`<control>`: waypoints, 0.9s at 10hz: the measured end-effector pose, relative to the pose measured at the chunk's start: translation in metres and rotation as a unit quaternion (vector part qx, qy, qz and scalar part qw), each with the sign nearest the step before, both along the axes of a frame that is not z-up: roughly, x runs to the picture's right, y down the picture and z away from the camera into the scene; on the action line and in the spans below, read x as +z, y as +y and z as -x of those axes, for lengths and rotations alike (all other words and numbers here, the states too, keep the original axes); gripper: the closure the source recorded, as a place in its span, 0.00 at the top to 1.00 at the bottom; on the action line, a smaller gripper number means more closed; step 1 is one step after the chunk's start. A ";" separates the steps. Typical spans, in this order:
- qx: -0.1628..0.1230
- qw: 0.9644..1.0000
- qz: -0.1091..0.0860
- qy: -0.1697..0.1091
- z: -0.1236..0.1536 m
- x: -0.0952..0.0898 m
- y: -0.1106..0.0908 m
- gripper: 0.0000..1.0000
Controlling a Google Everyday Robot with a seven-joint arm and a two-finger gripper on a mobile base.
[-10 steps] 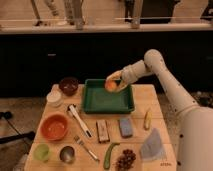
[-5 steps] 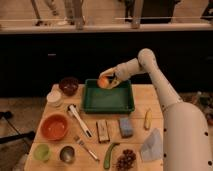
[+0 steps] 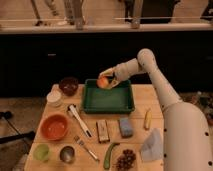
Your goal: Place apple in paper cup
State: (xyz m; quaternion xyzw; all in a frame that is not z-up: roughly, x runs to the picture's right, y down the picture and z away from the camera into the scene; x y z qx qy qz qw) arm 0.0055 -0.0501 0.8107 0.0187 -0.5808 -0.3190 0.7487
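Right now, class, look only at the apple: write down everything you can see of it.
The apple is small, round and smooth, orange-yellow with a reddish blush. It is off the table, held in the shut gripper, whose fingers cover part of its right side. It hangs above the back left corner of the green tray, not resting on it. The paper cup stands well to its left.

A single camera is looking down from a raised spot at the near edge of a light wooden table (image 3: 140,102), facing a dark counter front beyond and taking in the whole tabletop at moderate range. The robot's white arm is entering at right, its gripper (image 3: 106,80), fingers clamped on the round orange-yellow apple (image 3: 102,82), hanging over the far-left corner of a rectangular green plastic tray (image 3: 107,104).
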 end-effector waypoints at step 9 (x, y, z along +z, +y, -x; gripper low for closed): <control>-0.013 0.999 0.032 -0.041 0.077 -0.032 0.012 0.00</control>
